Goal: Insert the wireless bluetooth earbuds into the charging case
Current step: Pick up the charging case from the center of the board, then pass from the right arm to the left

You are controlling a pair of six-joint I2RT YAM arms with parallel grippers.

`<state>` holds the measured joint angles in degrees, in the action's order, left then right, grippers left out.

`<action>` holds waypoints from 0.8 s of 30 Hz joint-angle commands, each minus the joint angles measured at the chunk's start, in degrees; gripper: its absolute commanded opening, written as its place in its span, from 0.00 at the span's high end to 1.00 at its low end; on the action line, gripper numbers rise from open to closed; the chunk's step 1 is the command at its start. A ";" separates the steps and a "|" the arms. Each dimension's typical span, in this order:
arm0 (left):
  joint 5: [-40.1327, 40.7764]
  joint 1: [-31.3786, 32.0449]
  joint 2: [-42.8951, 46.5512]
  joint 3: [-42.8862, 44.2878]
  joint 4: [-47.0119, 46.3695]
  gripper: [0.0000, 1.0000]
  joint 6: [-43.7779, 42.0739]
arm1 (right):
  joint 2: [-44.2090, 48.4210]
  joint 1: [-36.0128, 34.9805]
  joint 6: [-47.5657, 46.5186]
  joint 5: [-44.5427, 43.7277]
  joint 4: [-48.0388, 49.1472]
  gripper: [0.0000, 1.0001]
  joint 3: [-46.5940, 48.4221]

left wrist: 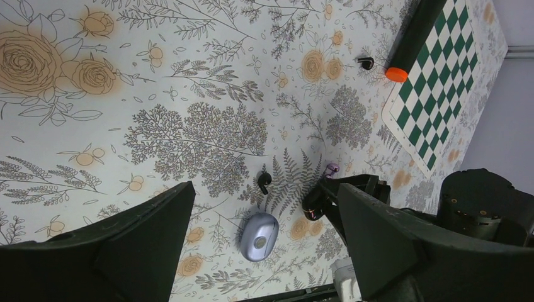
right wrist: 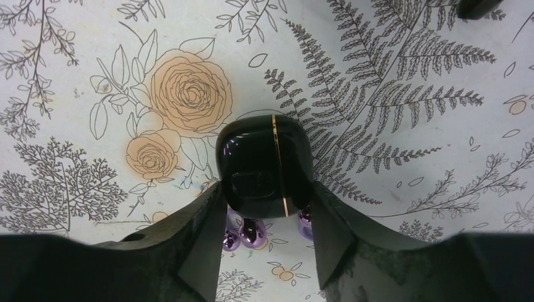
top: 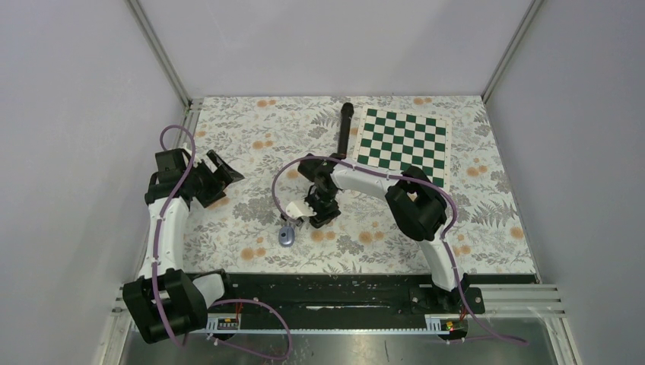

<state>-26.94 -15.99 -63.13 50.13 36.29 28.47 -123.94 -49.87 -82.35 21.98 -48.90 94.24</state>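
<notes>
My right gripper (right wrist: 264, 202) is shut on a small black charging case (right wrist: 263, 165) with a gold seam, one finger on each side. The case looks closed. Two lilac-purple earbuds (right wrist: 252, 234) (right wrist: 305, 220) lie on the mat just behind it, partly hidden by it. A black earbud (right wrist: 478, 7) shows at the top right edge. In the left wrist view, a closed lilac case (left wrist: 259, 236) lies near a black earbud (left wrist: 264, 181), a purple earbud (left wrist: 332, 168) and the held black case (left wrist: 313, 204). My left gripper (left wrist: 266, 189) is open and empty, well above the mat at the left (top: 220, 173).
A long black microphone with an orange end (left wrist: 412, 41) lies by the green-and-white chessboard (left wrist: 441, 82) at the back. Another black earbud (left wrist: 365, 62) sits near the orange end. The lilac case (top: 287, 237) lies just left of my right gripper (top: 316, 211).
</notes>
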 commanded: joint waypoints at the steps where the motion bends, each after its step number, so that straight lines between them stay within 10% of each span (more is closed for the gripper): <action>1: -1.98 -0.36 -0.87 0.42 -2.28 0.14 0.75 | 0.07 -0.67 3.95 0.28 0.26 0.54 1.26; 24: -24.69 10.61 -14.07 17.92 -19.91 0.20 -4.61 | 33.00 0.48 49.94 -13.98 30.26 0.69 -8.36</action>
<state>-41.89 -10.22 -76.64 63.07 25.04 26.41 -95.18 -49.74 -39.22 11.55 -24.93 87.46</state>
